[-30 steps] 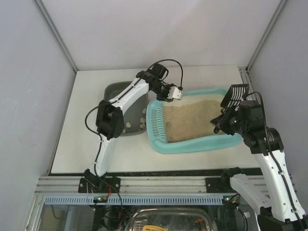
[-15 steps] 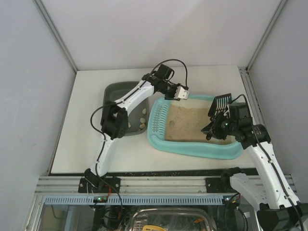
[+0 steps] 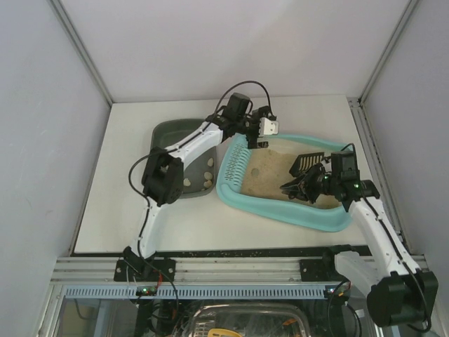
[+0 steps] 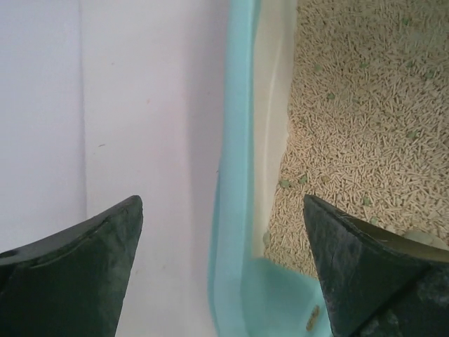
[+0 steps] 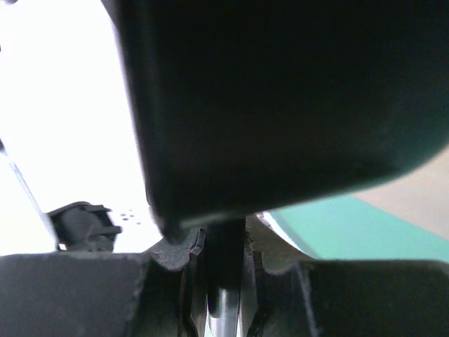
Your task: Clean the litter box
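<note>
The light-turquoise litter box [image 3: 295, 216] lies right of centre, its slotted end [image 3: 235, 165] to the left, holding beige litter [image 3: 270, 168]. It lies flat on the table, turned a little askew. My left gripper [image 3: 261, 137] hovers open at the box's far left corner. In the left wrist view the turquoise rim [image 4: 235, 140] runs between the wide-apart fingertips [image 4: 221, 210], which do not touch it. My right gripper [image 3: 317, 184] is shut on the handle of a black slotted scoop [image 3: 306, 163], held over the litter. The scoop [image 5: 280, 91] fills most of the right wrist view, its handle clamped in the gripper [image 5: 224, 246].
A dark grey tray [image 3: 168, 132] sits left of the litter box, with several pale lumps [image 3: 200, 181] at its near end. The left arm reaches across above that tray. White walls stand close on three sides of the table.
My left gripper has opened and let go of the box's rim. The box shifted and turned over the last second. My right gripper carried the scoop left and down over the litter.
</note>
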`<state>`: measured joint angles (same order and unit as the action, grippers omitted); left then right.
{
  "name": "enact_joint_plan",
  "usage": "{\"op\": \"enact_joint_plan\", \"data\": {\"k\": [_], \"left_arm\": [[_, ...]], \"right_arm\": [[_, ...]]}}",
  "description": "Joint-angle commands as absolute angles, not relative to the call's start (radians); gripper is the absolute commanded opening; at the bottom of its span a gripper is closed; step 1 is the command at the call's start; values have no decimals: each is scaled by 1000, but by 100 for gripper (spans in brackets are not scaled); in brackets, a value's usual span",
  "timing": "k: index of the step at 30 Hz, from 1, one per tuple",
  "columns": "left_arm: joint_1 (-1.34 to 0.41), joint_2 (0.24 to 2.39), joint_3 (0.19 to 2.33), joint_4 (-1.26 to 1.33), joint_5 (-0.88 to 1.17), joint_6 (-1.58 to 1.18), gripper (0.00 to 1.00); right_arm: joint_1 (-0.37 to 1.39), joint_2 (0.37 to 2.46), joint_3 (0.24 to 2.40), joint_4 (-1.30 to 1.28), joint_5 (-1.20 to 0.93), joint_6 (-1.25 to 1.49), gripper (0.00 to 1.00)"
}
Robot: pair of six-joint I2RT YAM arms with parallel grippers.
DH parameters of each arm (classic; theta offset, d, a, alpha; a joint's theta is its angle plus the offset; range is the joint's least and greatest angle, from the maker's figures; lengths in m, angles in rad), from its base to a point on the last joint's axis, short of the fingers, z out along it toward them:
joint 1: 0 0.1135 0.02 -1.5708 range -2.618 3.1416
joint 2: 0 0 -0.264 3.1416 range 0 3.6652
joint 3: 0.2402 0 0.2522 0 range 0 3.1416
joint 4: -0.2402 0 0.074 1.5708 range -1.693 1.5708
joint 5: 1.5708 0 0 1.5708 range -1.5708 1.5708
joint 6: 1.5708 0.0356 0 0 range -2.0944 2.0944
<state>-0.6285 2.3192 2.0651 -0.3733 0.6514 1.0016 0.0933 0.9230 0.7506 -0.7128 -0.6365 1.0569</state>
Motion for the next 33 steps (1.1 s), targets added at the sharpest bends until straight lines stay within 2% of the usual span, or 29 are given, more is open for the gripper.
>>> {"op": "enact_joint_plan", "data": {"k": [1, 6, 12, 16, 20, 25, 33], "left_arm": [[-612, 2072, 1963, -191, 607, 819, 100], [-554, 1982, 1917, -165, 495, 595, 100], [-389, 1825, 1696, 153, 394, 219, 100], [-308, 1741, 1547, 358, 241, 67, 100], [-248, 1714, 1518, 363, 137, -64, 100], [-198, 1717, 1453, 443, 95, -146, 100], [-169, 1718, 1397, 449, 56, -79, 100]], "right_arm": [[93, 1018, 842, -679, -826, 1263, 0], [96, 1138, 1030, -833, -851, 1262, 0], [121, 1294, 1084, -952, -1038, 1388, 0], [158, 1348, 1171, -1033, -1015, 1477, 0], [171, 1354, 1193, -1107, -956, 1616, 0], [238, 1336, 1137, -880, -902, 1945, 0], [378, 1444, 1029, -515, -952, 2203, 0]]}}
